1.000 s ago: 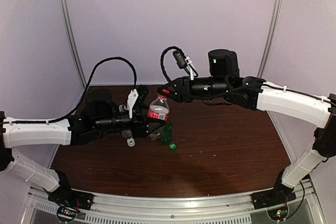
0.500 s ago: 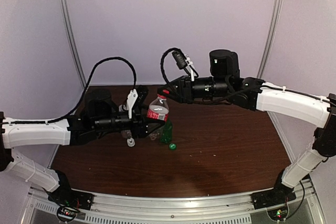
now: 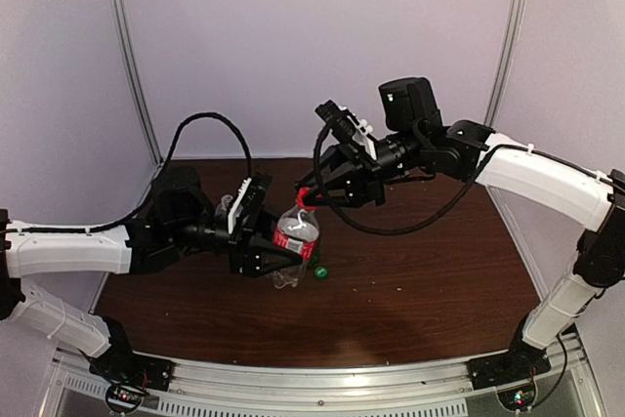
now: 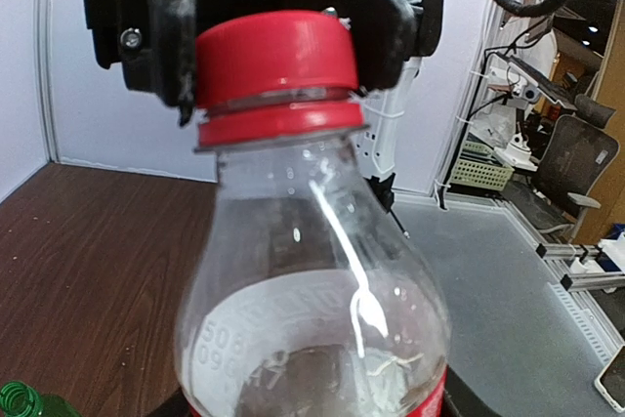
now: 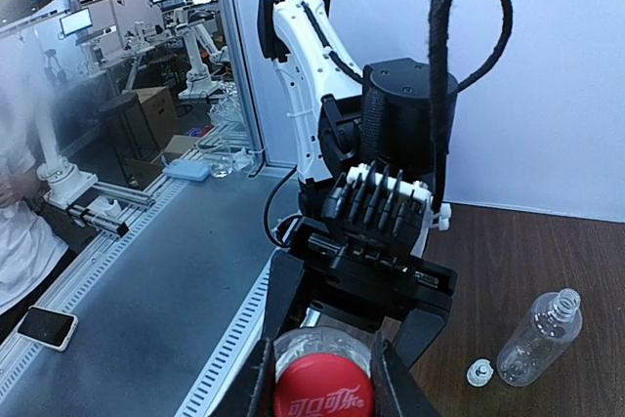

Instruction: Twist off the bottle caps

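Observation:
My left gripper [image 3: 278,256] is shut on the body of the small clear bottle with the red label [image 3: 295,237], holding it above the table, tilted, neck toward my right gripper. Its clear shoulder fills the left wrist view [image 4: 312,290]. My right gripper [image 3: 307,196] is closed over the red cap [image 4: 275,58], one finger on each side of the cap [image 5: 322,396]. The green cap [image 3: 320,271] lies loose on the table below the bottle. The dark green bottle's open neck [image 4: 20,400] shows at the lower left. The clear unlabelled bottle [image 5: 540,337] stands open on the table with the white cap [image 5: 479,372] beside it.
The brown table [image 3: 430,261] is walled by pale panels at the back and sides. A metal rail [image 3: 322,378] runs along the near edge by the arm bases.
Both wrists have rolled. The left gripper has brought the red-label bottle nearer the front, and the right gripper has followed, still at the red cap.

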